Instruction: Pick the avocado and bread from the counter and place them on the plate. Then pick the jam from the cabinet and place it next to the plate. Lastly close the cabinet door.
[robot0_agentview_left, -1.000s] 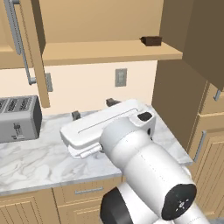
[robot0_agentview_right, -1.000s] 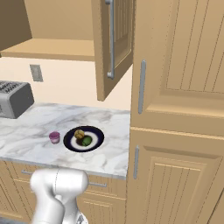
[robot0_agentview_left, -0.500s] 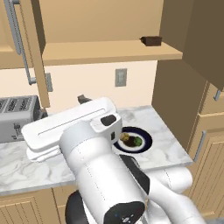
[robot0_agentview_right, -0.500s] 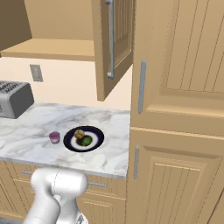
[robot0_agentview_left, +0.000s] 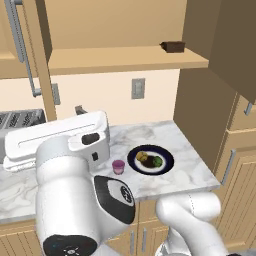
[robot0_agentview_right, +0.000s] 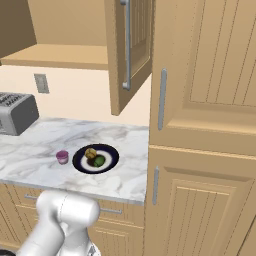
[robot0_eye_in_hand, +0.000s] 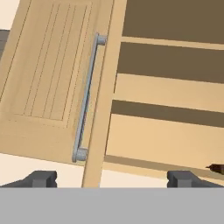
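Jaws standing wide apart and released, gripping nothing, two dark fingertips (robot0_eye_in_hand: 41, 178) poking up at the bottom of the hand view. Facing the cabinet (robot0_eye_in_hand: 166, 87) head-on: between the tips and just ahead, the narrow front edge of an open door (robot0_eye_in_hand: 101, 109); beyond the left tip, the door's panelled face with its long silver bar handle (robot0_eye_in_hand: 86, 96); beyond the right tip, bare wooden shelves stepping back inside. Just past the right tip, at the frame edge, a sliver of a dark brown box (robot0_eye_in_hand: 216, 167) sitting on the lower shelf.

Lying well below the jaws, on the marble surface (robot0_agentview_left: 185, 170): the plate (robot0_agentview_left: 150, 159), holding both the avocado (robot0_agentview_left: 157, 161) and the bread (robot0_agentview_left: 142, 157), the two touching side by side at its middle. Standing just beside the plate, apart from its rim, the jam (robot0_agentview_left: 118, 167). From the right base view, the same plate (robot0_agentview_right: 95, 158) with avocado (robot0_agentview_right: 99, 161) and bread (robot0_agentview_right: 90, 153) inside it, jam (robot0_agentview_right: 62, 157) to its left side, and a grey toaster (robot0_agentview_right: 17, 113) further along the surface.

Hanging open above: the cabinet's other door (robot0_agentview_right: 129, 50). Showing no readable writing or labels anywhere.
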